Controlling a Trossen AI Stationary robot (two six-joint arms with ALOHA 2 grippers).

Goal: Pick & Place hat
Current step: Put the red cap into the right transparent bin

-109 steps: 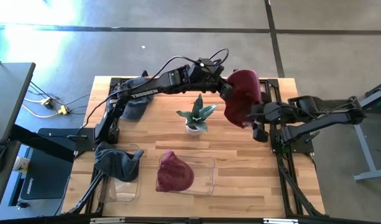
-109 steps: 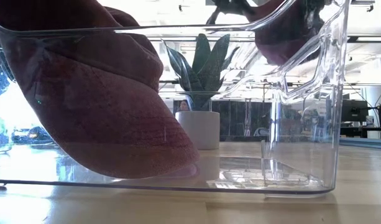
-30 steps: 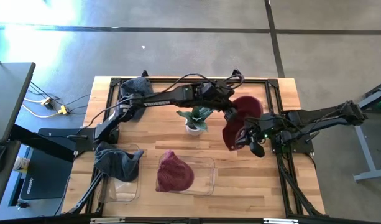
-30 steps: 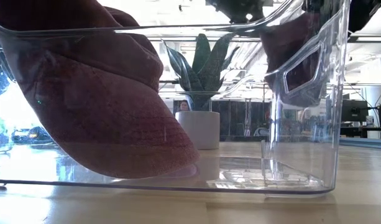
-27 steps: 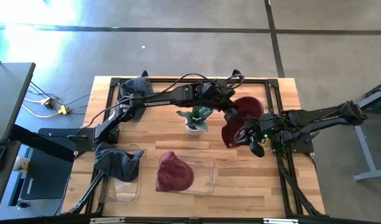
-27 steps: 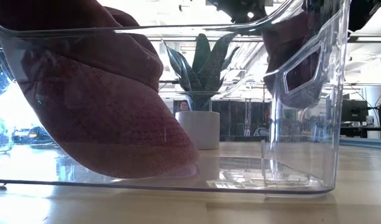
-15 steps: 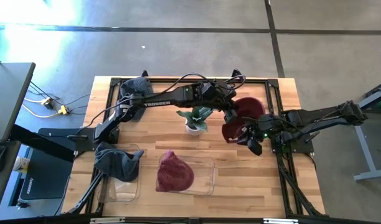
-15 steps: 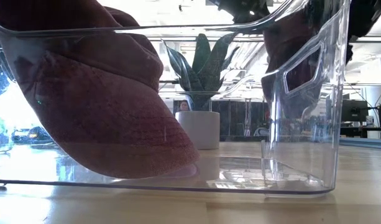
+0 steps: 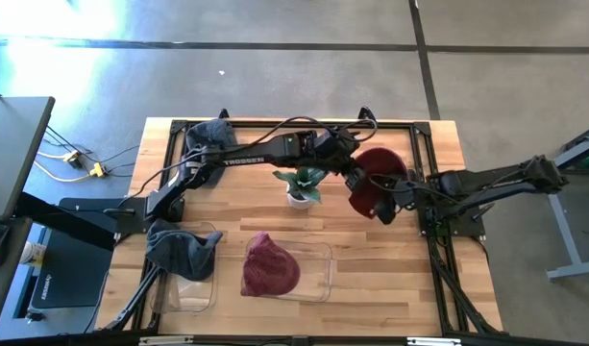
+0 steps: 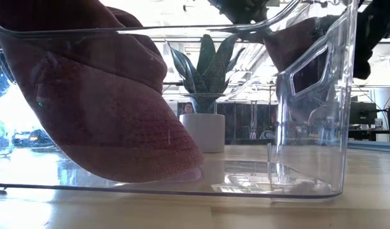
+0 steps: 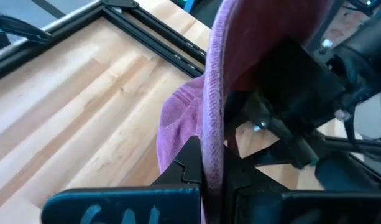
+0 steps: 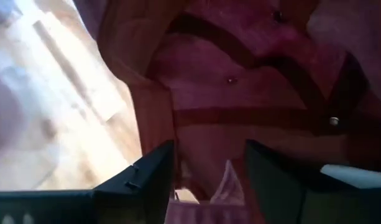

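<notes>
Over the table (image 9: 227, 207), right of frame centre, your left gripper (image 9: 356, 181) stays clenched on the maroon hat (image 9: 374, 180) while the right gripper (image 9: 388, 207), apparently released, faces it mid-handover, so next close the right gripper on the hat.

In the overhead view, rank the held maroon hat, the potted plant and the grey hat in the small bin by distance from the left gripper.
1. Held maroon hat, clamped in the left gripper, table's right side.
2. Potted plant, middle, just left of the gripper.
3. Grey hat, in the small bin, front left corner.
</notes>
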